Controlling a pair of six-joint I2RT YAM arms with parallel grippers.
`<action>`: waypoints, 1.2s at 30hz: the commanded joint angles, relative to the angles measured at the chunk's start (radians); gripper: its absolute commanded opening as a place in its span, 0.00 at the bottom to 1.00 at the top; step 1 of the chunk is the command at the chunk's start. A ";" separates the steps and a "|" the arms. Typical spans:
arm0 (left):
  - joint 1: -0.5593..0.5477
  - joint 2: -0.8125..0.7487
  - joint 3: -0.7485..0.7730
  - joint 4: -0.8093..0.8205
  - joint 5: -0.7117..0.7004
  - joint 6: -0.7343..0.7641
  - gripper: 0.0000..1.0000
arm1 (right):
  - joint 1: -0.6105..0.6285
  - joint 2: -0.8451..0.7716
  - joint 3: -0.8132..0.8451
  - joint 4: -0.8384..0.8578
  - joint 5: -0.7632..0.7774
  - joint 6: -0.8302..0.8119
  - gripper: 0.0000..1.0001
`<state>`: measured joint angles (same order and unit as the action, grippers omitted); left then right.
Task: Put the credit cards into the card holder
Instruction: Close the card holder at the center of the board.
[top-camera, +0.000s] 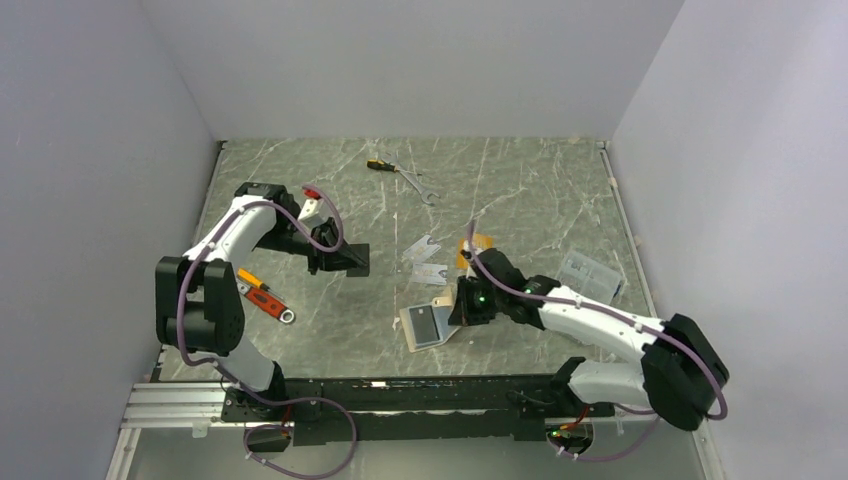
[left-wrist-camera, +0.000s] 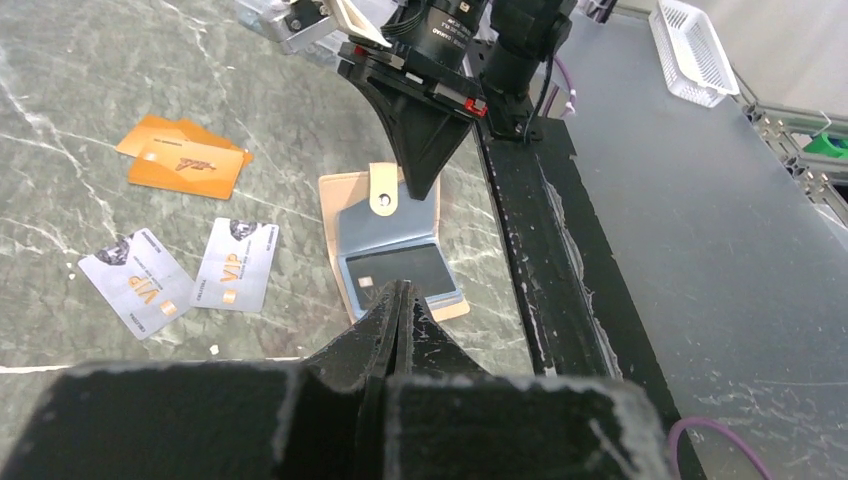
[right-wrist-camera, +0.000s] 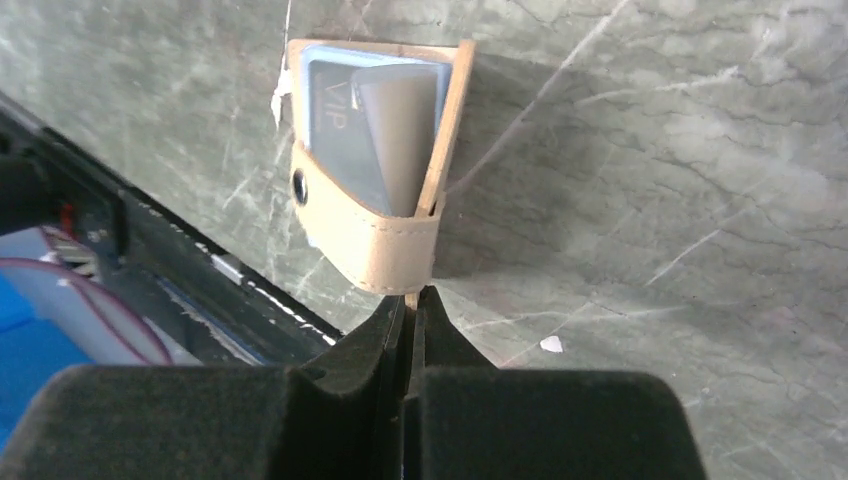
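Left gripper (top-camera: 352, 262) hangs above the table (top-camera: 520, 200), well left of the cards. Its jaws are pressed together with nothing between them. Right gripper (top-camera: 460, 305) is at the near centre with its jaws almost shut. The right wrist view shows a thin tan edge of the holder (top-camera: 409, 322) pinched between the fingertips. The left wrist view shows its tip at the snap tab. The holder lies open on the table just left of the right gripper, near the front edge, with its blue panel facing up. A dark card (left-wrist-camera: 393, 272) rests on that panel; whether it is seated in a pocket, cannot tell. Beyond the holder a silver card (left-wrist-camera: 237, 265) and a second silver card (left-wrist-camera: 135, 282) lie side by side, flat on the table. An orange card (left-wrist-camera: 187, 165) lies further out, apart from both. A clear box (top-camera: 590, 273) sits to the right. A screwdriver (top-camera: 378, 164) and a wrench (top-camera: 420, 187) lie near the far edge.
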<state>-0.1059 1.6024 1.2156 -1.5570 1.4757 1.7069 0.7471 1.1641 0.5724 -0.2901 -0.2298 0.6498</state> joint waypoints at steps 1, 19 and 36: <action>-0.017 -0.002 -0.011 0.015 -0.030 0.036 0.00 | 0.118 0.105 0.190 -0.158 0.179 -0.065 0.03; -0.014 -0.127 -0.149 0.483 -0.247 -0.417 0.00 | 0.480 0.504 0.644 -0.466 0.463 -0.073 0.46; 0.091 -0.092 -0.083 0.353 -0.313 -0.317 0.00 | 0.493 0.572 0.694 -0.294 0.318 -0.172 0.52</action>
<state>-0.0395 1.5040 1.0813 -1.1332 1.1660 1.3186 1.2518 1.7294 1.2629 -0.7025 0.1719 0.5220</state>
